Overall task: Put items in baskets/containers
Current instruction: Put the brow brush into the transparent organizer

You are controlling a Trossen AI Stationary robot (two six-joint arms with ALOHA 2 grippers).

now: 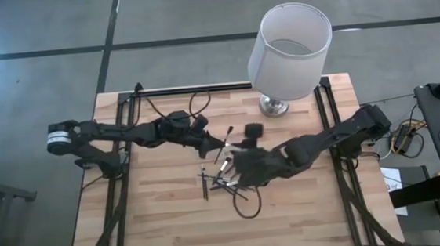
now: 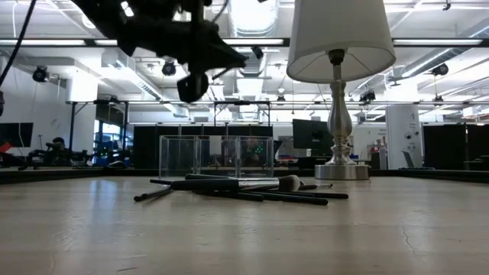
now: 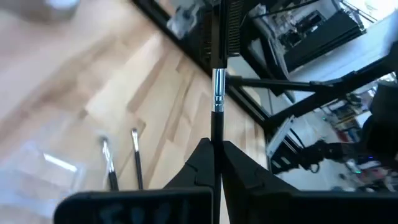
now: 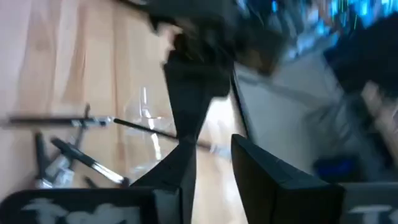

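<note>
left hand [image 3: 214, 163] is clamped on one makeup brush [image 3: 217, 93] up above the counter [image 1: 165, 222], right hand [image 4: 211, 163] has its fingers apart over the brush pile [image 1: 223, 182], just beside the clear tray [image 2: 218, 156]

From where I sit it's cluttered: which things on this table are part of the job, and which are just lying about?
Job:
- thin dark-handled, silver-banded brushes, piled mid-table
- one such brush pinched in the shut left claw
- clear plastic tray, empty

Lying about:
- white drum-shaded lamp on a silver base
- black cable loop
</note>
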